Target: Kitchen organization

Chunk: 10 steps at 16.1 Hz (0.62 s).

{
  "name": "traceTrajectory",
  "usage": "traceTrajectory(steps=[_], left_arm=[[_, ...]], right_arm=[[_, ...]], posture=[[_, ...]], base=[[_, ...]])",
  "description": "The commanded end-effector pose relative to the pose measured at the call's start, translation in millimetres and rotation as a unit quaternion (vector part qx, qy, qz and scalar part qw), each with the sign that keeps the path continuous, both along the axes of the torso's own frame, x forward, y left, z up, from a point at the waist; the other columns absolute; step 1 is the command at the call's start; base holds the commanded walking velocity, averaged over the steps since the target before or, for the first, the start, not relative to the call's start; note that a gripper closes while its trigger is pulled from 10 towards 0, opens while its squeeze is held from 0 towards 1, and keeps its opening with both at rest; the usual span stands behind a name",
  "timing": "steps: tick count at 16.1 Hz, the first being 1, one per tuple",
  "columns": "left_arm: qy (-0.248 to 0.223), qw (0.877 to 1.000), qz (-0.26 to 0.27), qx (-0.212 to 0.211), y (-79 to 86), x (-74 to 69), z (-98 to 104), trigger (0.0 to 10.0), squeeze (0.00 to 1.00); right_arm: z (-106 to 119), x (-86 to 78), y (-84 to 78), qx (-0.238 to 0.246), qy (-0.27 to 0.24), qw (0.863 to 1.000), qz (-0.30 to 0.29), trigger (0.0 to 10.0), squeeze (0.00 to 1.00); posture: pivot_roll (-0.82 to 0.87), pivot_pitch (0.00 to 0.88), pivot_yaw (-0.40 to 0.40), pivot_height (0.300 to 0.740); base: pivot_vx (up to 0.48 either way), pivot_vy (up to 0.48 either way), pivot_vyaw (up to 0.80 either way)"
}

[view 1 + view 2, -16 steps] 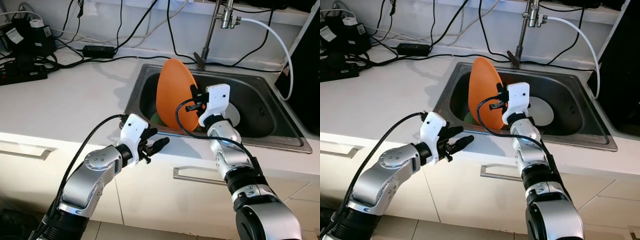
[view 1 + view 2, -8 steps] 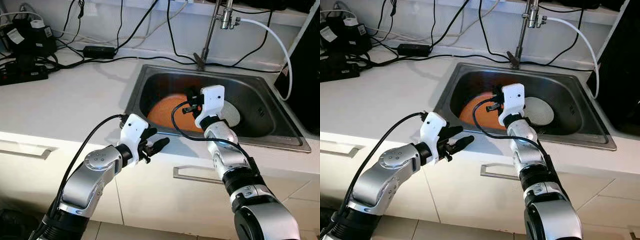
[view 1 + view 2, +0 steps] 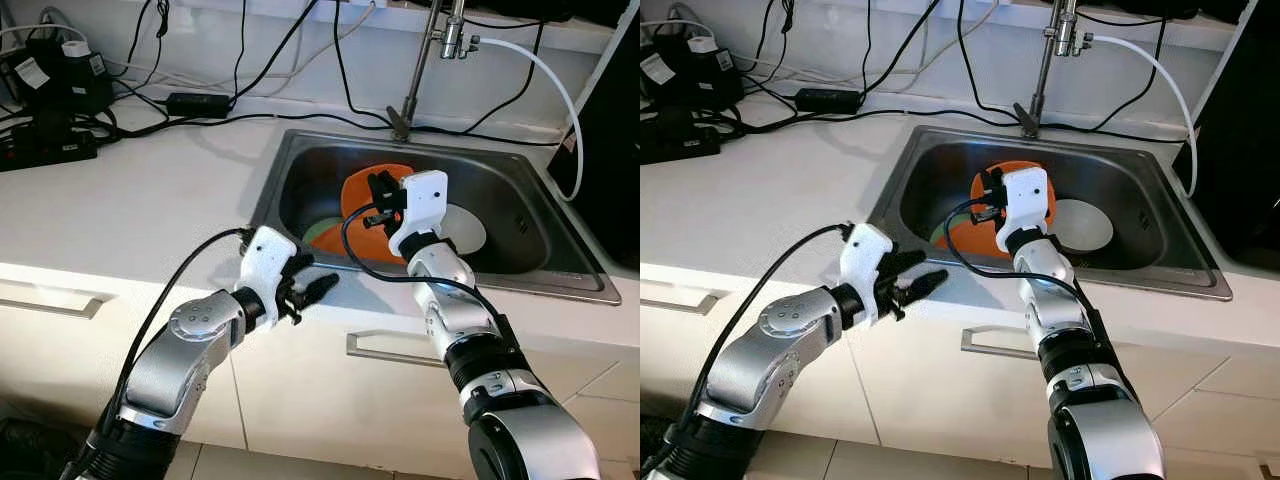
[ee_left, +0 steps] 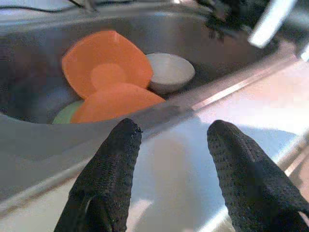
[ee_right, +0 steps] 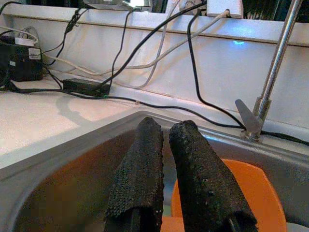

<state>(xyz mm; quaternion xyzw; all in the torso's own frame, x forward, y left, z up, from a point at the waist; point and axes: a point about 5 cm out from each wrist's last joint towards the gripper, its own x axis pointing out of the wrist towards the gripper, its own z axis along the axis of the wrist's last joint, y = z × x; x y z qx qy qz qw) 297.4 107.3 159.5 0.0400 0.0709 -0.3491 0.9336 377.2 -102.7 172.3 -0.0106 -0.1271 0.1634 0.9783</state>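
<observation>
Two orange plates (image 4: 107, 63) lie overlapping in the sink (image 3: 520, 262), leaning against a green dish (image 3: 322, 230) and beside a white bowl (image 4: 170, 71). The right gripper (image 3: 382, 192) hovers over them, jaws nearly together and empty; the left gripper (image 3: 312, 288) waits at the counter (image 3: 130, 205) edge, jaws apart. The smooth, tilted plates could slide or clatter if nudged off-centre.

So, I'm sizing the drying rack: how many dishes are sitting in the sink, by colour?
Orange: 2, a rear plate and a front plate
White: 1, a bowl
Green: 1, a dish, mostly hidden
Total: 4
</observation>
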Motion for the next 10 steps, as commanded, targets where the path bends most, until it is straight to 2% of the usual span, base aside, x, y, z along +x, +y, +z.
traceTrajectory(steps=[1,2,3,4,5,7,8,10], left_arm=[[-0.022,0.999,0.044,-0.005,7.2,8.2,4.2,10.0,0.0],[-0.036,0.997,0.071,-0.004,11.2,13.3,7.1,10.0,0.0],[-0.068,0.992,0.104,-0.002,16.1,19.1,14.0,10.0,0.0],[-0.101,0.986,0.135,-0.016,20.7,23.6,24.0,10.0,0.0],[-0.11,0.983,0.144,-0.022,21.5,23.4,25.3,10.0,0.0],[-0.137,0.969,0.195,-0.06,27.1,24.8,29.4,10.0,0.0],[-0.158,0.959,0.227,-0.069,34.5,29.2,37.7,10.0,0.0],[-0.174,0.95,0.247,-0.074,38.4,30.3,41.2,10.0,0.0]], right_arm=[[4.6,-0.3,-5.0,0.018,-0.009,1.0,-0.01,10.0,0.0],[8.6,-0.2,-6.0,0.023,-0.017,1.0,-0.011,10.0,0.0],[13.5,-0.7,-7.0,0.029,-0.027,0.999,-0.01,10.0,0.0],[17.4,-1.9,-8.8,0.031,-0.039,0.999,-0.01,10.0,0.0],[18.1,-2.1,-9.7,0.032,-0.04,0.999,-0.01,10.0,0.0],[19.6,-4.1,-15.5,0.033,-0.049,0.998,-0.016,10.0,0.0],[19.1,-7.1,-21.4,0.037,-0.057,0.997,-0.024,10.0,0.0],[18.4,-9.7,-26.3,0.044,-0.06,0.997,-0.03,10.0,0.0]], posture=[[0.14,0.0,-0.045,0.74],[0.14,0.0,-0.045,0.74],[0.14,0.0,-0.041,0.74],[0.13,0.0,-0.041,0.74],[0.13,0.0,-0.041,0.74],[0.12,0.0,-0.041,0.74],[0.12,0.0,-0.04,0.74],[0.11,0.0,-0.04,0.74]], base=[[0.0,0.0,0.0],[0.0,0.0,0.0],[0.0,0.0,0.0],[0.0,0.0,0.0],[0.0,0.0,0.0],[0.0,0.0,0.0],[0.0,0.0,0.0],[0.0,0.0,0.0]])
